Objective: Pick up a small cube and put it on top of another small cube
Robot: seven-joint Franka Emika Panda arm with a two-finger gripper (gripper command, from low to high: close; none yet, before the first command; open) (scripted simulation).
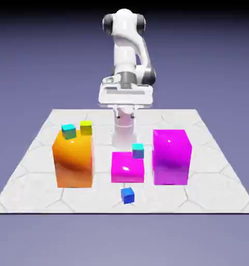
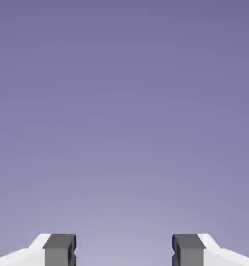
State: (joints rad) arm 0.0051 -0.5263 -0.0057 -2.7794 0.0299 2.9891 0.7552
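- Blue cube (image 1: pixel 128 195): alone on table (image 1: pixel 38 150), at 6 o'clock from low magenta block (image 1: pixel 127 167), free for top grab.
- Cyan-topped cube (image 1: pixel 138 150): on that block's far right corner, raised, so stacking needs lift.
- Gripper (image 2: pixel 124 249): fingers (image 2: pixel 59 249) spread, nothing btwn, aimed at backdrop.

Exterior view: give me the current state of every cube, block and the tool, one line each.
Royal-blue cube: on the table, in front of the small magenta block, untouched.
Cyan-topped cube: sits on the small magenta block, nothing on top.
Greener cyan-topped cube: on the orange block.
Yellow-green cube: on the orange block too.
Tall magenta block: upright, bare top.
Tool: open, empty, facing only backdrop.
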